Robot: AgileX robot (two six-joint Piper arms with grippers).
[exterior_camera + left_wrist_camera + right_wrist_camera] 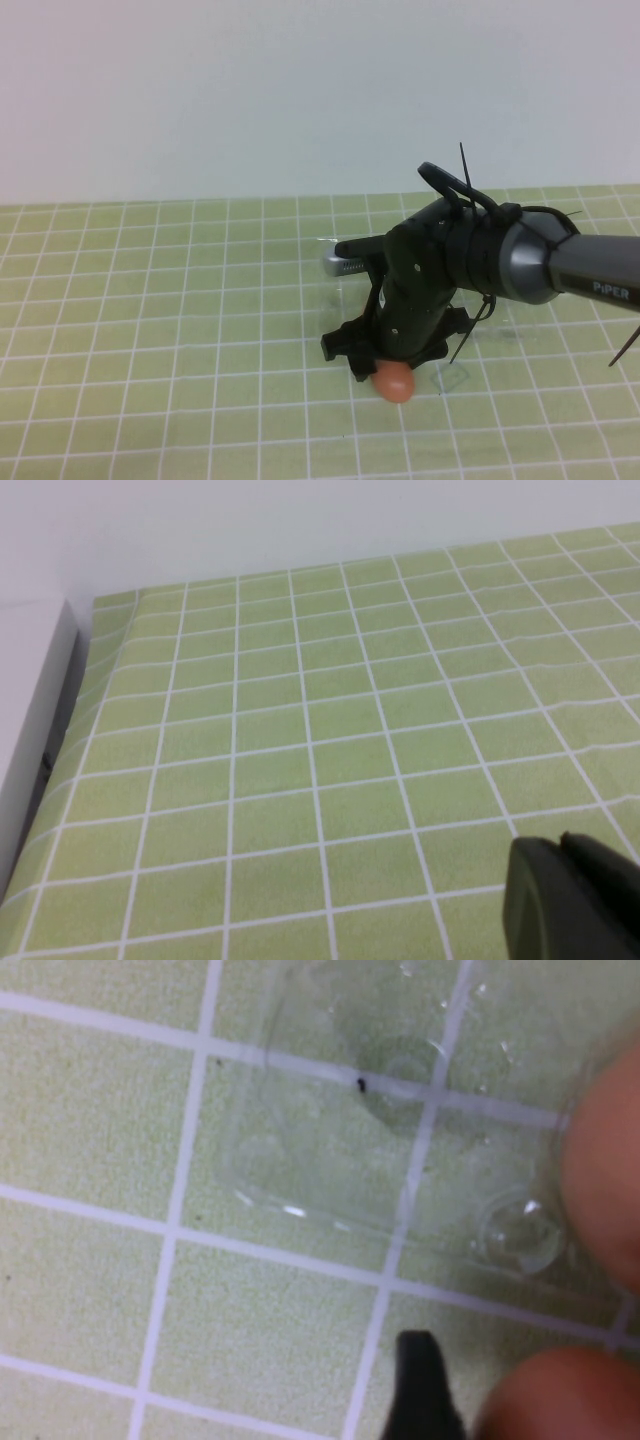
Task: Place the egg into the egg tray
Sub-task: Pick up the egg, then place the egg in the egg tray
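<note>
The left tool (570, 895) showed only as a dark tip over bare green grid cloth on the table (300, 730); whether it was wide or narrow could not be told. Near the middle of the table, the right tool (385, 365) pointed down beside the clear egg tray (345, 290), whose moulded cups glinted faintly. Just at its tip sat an egg (395, 382), orange-brown. The tool was open, but just how wide and whether it held the egg could not be told. From the right wrist, two eggs showed blurred beside an empty cup.
</note>
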